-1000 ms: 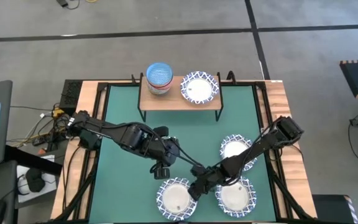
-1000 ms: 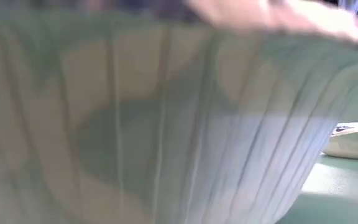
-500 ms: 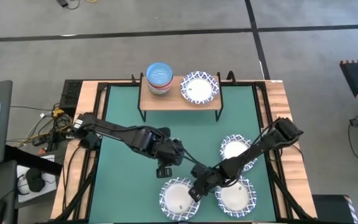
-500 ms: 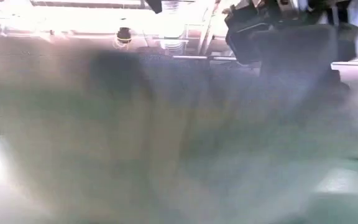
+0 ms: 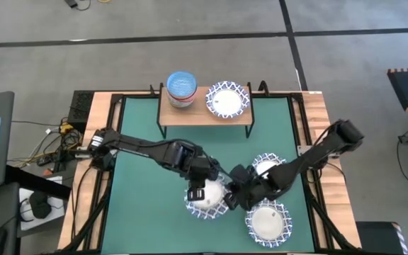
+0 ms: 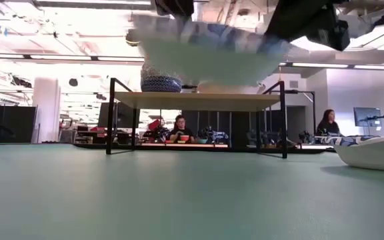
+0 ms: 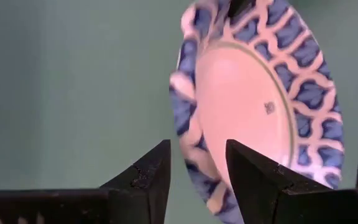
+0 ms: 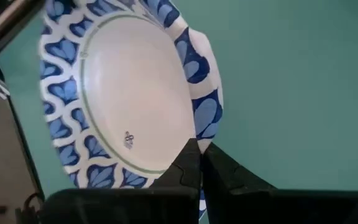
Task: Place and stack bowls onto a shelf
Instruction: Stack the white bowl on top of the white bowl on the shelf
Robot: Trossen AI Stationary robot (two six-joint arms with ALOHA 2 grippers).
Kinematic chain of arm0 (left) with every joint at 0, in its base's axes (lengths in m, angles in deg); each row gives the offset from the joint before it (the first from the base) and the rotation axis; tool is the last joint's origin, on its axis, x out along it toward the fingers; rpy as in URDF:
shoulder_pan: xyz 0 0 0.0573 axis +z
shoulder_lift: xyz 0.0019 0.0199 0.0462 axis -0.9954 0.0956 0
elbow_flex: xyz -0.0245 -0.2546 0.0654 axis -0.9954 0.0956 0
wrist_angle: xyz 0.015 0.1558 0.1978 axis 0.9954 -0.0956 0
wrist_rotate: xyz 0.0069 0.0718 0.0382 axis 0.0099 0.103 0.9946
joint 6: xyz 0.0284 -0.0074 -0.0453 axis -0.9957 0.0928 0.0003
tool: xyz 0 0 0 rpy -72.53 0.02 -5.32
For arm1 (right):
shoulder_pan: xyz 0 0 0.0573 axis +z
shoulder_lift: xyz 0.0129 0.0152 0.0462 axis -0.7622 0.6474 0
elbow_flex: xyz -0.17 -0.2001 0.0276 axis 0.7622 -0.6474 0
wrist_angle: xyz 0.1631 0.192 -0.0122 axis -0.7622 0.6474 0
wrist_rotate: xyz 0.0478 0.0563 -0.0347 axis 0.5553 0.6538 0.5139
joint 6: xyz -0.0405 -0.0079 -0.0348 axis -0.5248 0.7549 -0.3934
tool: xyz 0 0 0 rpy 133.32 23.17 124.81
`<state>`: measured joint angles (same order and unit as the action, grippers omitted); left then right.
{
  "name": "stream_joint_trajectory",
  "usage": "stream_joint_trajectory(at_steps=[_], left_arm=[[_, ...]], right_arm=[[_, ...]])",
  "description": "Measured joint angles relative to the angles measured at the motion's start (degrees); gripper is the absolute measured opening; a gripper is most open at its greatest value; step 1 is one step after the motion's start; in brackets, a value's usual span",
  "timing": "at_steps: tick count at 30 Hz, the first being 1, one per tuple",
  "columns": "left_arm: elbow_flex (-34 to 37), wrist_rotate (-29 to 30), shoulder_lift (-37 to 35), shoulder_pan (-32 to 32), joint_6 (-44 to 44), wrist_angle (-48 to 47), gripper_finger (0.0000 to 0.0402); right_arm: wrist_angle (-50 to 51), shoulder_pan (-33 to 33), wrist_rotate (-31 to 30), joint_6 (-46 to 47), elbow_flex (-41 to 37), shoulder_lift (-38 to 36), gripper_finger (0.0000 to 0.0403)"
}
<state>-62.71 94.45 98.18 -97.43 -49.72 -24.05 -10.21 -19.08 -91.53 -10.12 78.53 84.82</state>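
Right tool pinches scalloped-rim white bowl [image 5: 207, 196], glossy, lifted.

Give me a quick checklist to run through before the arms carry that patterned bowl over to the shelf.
1. Held bowl clear of the mat: ok, the low view shows it in the air.
2. Right tool shut on its rim: ok.
3. Left tool at the rim's other side: ok; its grip, cannot tell.
4. White bowl on the shelf upright with nothing in it: ok.
5. Small-bowl stack apart from that bowl on the shelf: ok.
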Motion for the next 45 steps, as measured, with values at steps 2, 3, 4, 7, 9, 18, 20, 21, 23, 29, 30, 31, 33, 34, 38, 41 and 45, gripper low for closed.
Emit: stream_joint_trajectory(at_steps=[2,3,4,7,9,18,20,21,23,29,30,31,33,34,38,41,45], left_arm=[[0.0,-2.0,0.0,0.9,-1.2,0.0,0.0137],[0.0,-2.7,0.0,1.3,-1.4,0.0,0.0134],[0.0,-2.9,0.0,1.7,-1.5,-0.1,0.0129],[0.0,-2.9,0.0,2.9,-1.6,-0.1,0.0094],[0.0,-2.9,0.0,4.0,-1.6,0.1,0.0055],[-2.5,-1.3,0.0,10.2,-5.7,3.8,0.0002],[-4.9,-1.3,-0.1,12.8,-6.8,4.0,0.0001],[-6.3,-1.3,-0.1,14.2,-7.2,4.0,0.0001],[-9.2,-1.4,-0.1,17.2,-7.6,3.8,0.0001],[-15.5,-1.4,-0.2,28.6,-6.1,9.6,0.0],[-15.6,-2.7,-0.1,30.6,-5.4,11.4,0.0],[-15.6,-4.4,-0.1,32.5,-4.3,13.4,0.0],[-15.0,-6.7,0.0,36.2,-2.1,17.0,0.0],[-14.4,-7.1,0.0,37.8,-1.2,18.7,0.0],[-13.2,-7.2,0.2,43.3,0.9,21.7,0.0],[-13.3,-7.3,0.6,46.2,0.3,22.2,0.0],[-13.3,-10.7,2.8,48.1,0.3,23.3,0.0]], right_arm=[[1.5,0.0,-1.1,-0.6,0.0,-1.2,0.0021],[1.8,0.1,-1.5,-1.0,0.0,-2.0,0.0021],[2.2,0.1,-1.8,-1.6,0.0,-2.5,0.0021],[2.0,0.0,-2.7,-3.6,0.0,-4.2,0.0021],[2.2,0.0,-3.0,-4.5,0.0,-5.2,0.0023],[4.0,0.3,-3.0,-1.9,0.0,-12.4,0.0124],[6.4,0.9,-4.4,-0.1,0.0,-15.2,0.0153],[7.5,1.3,-5.1,0.4,0.0,-16.6,0.0166],[9.0,1.8,-5.9,0.6,0.0,-18.9,0.0186],[9.0,0.9,-7.7,-1.7,0.0,-22.8,0.0202],[9.1,0.5,-7.9,-2.3,0.0,-22.8,0.0201],[9.2,0.1,-8.0,-3.0,0.0,-22.7,0.0199],[9.7,-0.8,-8.0,-4.5,0.0,-22.6,0.0195],[9.9,-1.2,-8.0,-5.4,0.0,-22.6,0.0193],[12.3,-3.6,-7.8,-7.2,0.0,-22.5,0.0188],[13.7,-5.7,-7.5,-9.9,0.0,-22.7,0.0188],[14.0,-10.2,-4.4,-15.0,0.0,-22.7,0.0188]])
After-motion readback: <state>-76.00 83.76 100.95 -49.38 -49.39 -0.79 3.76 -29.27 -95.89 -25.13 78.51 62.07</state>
